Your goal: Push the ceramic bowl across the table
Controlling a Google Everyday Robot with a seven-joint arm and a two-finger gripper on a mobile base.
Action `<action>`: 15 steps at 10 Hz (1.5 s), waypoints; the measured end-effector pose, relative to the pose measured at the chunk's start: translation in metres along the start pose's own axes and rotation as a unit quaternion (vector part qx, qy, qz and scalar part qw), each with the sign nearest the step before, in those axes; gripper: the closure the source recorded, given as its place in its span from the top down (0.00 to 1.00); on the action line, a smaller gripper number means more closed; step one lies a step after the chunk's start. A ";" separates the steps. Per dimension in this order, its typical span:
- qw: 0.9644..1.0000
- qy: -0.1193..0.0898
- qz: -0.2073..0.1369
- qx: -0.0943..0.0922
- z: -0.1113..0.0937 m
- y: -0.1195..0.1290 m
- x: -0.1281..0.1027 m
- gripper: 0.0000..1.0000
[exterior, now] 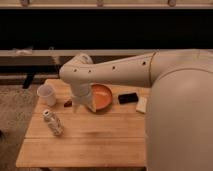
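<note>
The end effector is well above the bench, beside the bowl on the side facing the white cup. It's part open. The bowl sits around the middle of the far edge. Looks to me like the step before contact, with the push itself still to do. Next it wants to come down for a steady, low shove, watching the black thing just past the bowl.
</note>
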 end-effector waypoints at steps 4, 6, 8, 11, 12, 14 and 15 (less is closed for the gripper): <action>1.000 0.000 0.000 0.000 0.000 0.000 0.000 0.65; 1.000 0.000 -0.003 0.000 0.000 0.001 -0.003 0.65; 1.000 -0.005 -0.010 0.001 0.001 -0.004 -0.020 0.65; 1.000 -0.022 -0.015 -0.001 0.007 -0.031 -0.077 0.65; 0.999 -0.029 -0.014 -0.002 0.011 -0.046 -0.102 0.65; 0.998 -0.053 -0.015 -0.007 0.027 -0.066 -0.149 0.65; 0.998 -0.061 -0.017 -0.009 0.038 -0.069 -0.165 0.65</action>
